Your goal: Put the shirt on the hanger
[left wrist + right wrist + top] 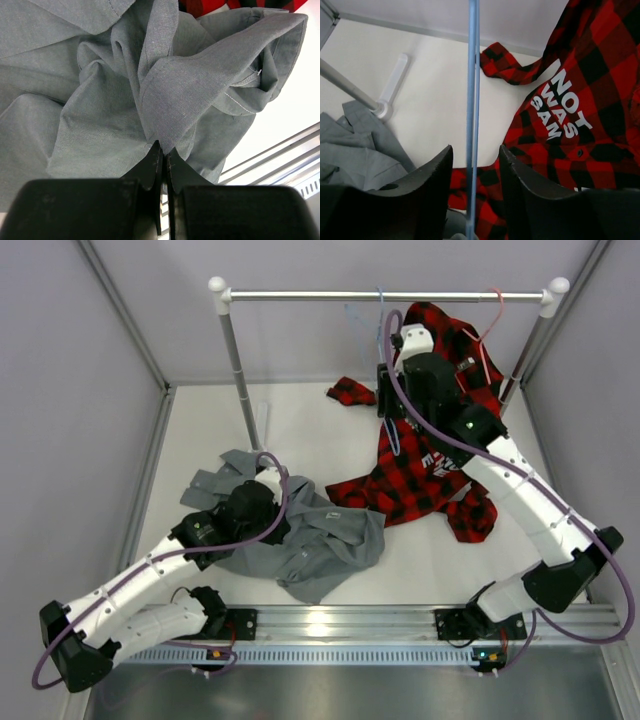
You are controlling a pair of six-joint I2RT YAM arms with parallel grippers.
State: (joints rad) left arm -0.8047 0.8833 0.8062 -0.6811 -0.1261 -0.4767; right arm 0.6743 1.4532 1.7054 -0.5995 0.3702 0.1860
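The grey shirt [320, 540] lies crumpled on the table at front left and fills the left wrist view [100, 115]. My left gripper [268, 492] is held up above the table, and its fingers [163, 148] are shut on a raised fold of grey fabric. The light-blue wire hanger [379, 310] hangs by its hook from the rail. In the right wrist view its wire [472, 75] runs straight between the fingers. My right gripper [393, 418] [476, 146] is open around that wire, with a gap on both sides.
A red-and-black plaid shirt [430, 475] [580, 140] with white lettering hangs on a pink wire hanger [490, 330] from the rail [300, 296] and spills onto the table. The rack's left pole [240, 370] stands behind the grey shirt. The arms' base rail [340, 625] lines the near edge.
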